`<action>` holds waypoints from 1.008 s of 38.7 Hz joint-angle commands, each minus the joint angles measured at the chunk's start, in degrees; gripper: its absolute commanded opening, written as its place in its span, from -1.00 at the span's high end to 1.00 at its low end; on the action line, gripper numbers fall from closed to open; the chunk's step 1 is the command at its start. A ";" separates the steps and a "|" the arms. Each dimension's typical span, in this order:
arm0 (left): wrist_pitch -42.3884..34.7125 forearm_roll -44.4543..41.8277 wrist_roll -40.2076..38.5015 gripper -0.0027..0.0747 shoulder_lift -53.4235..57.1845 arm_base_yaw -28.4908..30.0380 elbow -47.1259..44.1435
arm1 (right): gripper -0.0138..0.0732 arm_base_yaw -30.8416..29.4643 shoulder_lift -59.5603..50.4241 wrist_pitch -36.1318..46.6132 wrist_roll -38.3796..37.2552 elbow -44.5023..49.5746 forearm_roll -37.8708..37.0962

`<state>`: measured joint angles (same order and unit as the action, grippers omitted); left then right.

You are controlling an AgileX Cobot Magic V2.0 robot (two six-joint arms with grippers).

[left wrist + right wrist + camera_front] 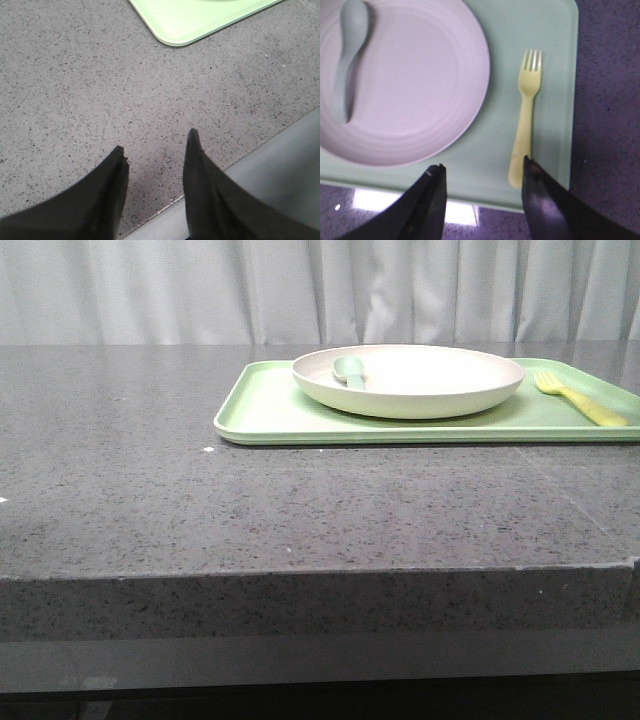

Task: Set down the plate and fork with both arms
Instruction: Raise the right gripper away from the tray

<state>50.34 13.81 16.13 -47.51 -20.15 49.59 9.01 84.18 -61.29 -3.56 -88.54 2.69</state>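
Observation:
The cream plate (410, 380) (405, 85) rests on a light-green tray (270, 415) (555, 50) at the back right of the table. The yellow fork (585, 403) (524, 130) lies on the tray to the plate's right, tines pointing away. My right gripper (482, 167) hangs open above the tray's near edge, its one fingertip over the fork's handle end, nothing between its fingers. My left gripper (156, 141) is open over bare tabletop near the front edge, apart from the tray's corner (175, 30). Neither gripper shows in the front view.
A pale grey-green spoon (350, 370) (347, 55) lies inside the plate. The grey speckled table (150, 490) has its front edge (200, 195) just under the left gripper. A white curtain (300, 290) hangs behind.

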 commanded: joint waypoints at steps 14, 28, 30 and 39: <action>-3.51 1.37 0.00 0.25 0.22 0.17 1.37 | -0.20 1.58 -28.65 3.52 0.96 21.90 -0.32; -3.85 1.37 0.00 0.25 0.22 0.17 1.37 | -0.20 1.58 -47.02 4.70 0.96 35.73 -2.69; -4.34 1.37 0.00 0.25 0.22 0.17 1.37 | -0.20 1.58 -49.06 5.57 0.96 36.95 -2.69; -6.82 1.37 0.00 0.28 0.22 0.17 1.37 | -0.05 1.58 -54.43 8.79 0.96 40.55 -2.69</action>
<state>47.99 13.81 16.13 -47.51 -20.15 49.59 10.55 30.34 -57.38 -3.27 -47.12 0.75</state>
